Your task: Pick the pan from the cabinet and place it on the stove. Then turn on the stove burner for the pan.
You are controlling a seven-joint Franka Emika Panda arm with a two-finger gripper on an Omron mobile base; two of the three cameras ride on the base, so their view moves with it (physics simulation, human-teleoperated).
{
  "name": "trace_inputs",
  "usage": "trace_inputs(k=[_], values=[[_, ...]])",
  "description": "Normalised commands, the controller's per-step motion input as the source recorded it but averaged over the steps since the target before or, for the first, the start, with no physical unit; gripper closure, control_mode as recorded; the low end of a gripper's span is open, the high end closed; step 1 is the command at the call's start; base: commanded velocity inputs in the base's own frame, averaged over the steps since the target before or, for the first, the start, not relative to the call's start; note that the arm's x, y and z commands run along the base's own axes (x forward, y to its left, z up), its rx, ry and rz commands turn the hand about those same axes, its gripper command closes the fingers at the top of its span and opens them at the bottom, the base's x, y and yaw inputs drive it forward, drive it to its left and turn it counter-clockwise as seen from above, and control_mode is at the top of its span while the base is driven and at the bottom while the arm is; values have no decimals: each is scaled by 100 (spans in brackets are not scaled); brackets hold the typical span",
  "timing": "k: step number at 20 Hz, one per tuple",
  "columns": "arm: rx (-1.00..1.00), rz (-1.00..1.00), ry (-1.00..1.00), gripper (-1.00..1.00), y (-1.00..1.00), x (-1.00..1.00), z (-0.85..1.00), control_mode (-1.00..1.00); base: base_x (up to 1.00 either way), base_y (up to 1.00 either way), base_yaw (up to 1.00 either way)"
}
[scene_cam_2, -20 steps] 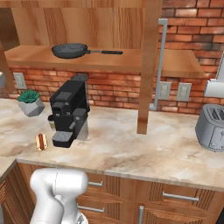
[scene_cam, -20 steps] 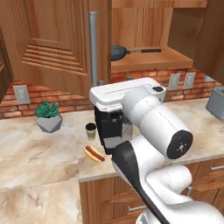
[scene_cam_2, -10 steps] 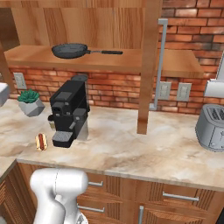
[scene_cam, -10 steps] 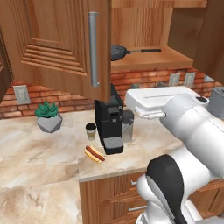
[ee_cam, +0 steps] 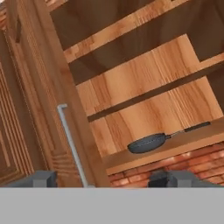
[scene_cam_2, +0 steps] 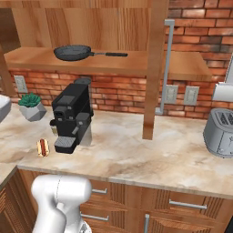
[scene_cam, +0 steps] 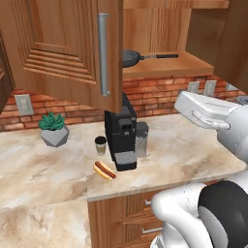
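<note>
Pan dark grey-black; cabinet reddish-brown wood; backsplash red brick.

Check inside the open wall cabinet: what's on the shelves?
One thing: the pan on the bottom shelf of the cabinet, handle pointing right. The shelf above it looks bare from the hand view. The open door hides the shelf's left end in the left base view.

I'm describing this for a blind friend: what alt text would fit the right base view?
A dark pan sits on the bottom shelf of an open wooden cabinet above a marble counter. Below stand a black coffee machine, a hot dog, a potted plant and a toaster.
</note>
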Motion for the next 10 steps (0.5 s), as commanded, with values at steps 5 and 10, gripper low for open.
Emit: trace_inputs(k=[5, 10], values=[[13, 3, 23, -100, -29, 26, 0, -100, 0, 0, 0], [14, 8, 27, -100, -27, 48, 0, -100, 0, 0, 0]])
